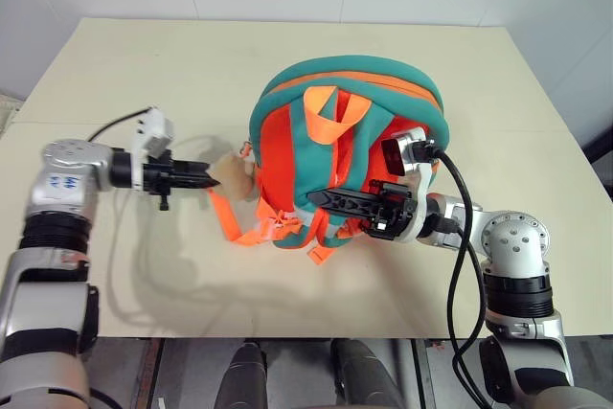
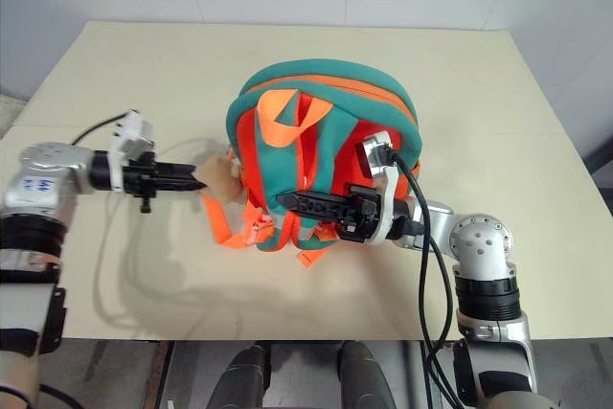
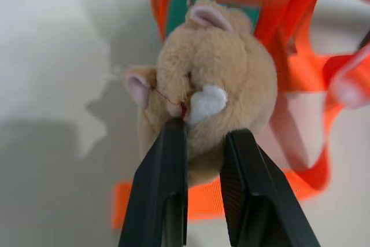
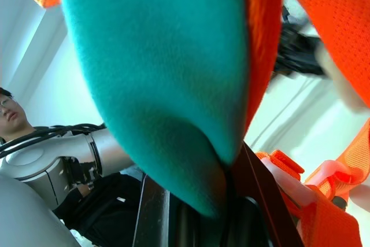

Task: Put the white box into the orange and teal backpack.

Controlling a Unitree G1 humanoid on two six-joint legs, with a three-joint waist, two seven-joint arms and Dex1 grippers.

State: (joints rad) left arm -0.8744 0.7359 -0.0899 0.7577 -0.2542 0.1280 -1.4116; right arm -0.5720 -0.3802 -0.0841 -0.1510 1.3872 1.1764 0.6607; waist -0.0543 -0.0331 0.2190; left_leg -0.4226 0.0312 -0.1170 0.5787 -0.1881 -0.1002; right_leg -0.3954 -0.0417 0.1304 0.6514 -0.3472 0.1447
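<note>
1. While the tabletop (image 1: 287, 55) carries it, the backpack (image 1: 350, 93) stands upright mid-table, strap side towards the near edge, and its teal top rim looks closed; the box is not to be seen, so whether it is already inside cannot be told.
2. Across the near face of the backpack lies the right tool (image 1: 321, 200), pointing left, its fingers together and clamped on a fold of teal fabric (image 4: 167, 102), as the right wrist view makes plain.
3. Left of the backpack, the left tool (image 1: 213, 181) points right, its fingers nearly together and pinching the tan plush (image 3: 211, 96) that hangs from an orange tab at the backpack's left side.
4. Orange straps (image 1: 230, 222) trail on the tabletop just below the plush.
5. By my judgement the step in hand is pulling the backpack's zip shut by the plush. To do it well, keep the right grip firm so the bag does not tip. The plush is soft and dangling, but fastened to the zip pull, so pulling on it will draw the zip. Better to keep hold of it until the zip is fully drawn. Mind the loose straps when moving the left tool.
</note>
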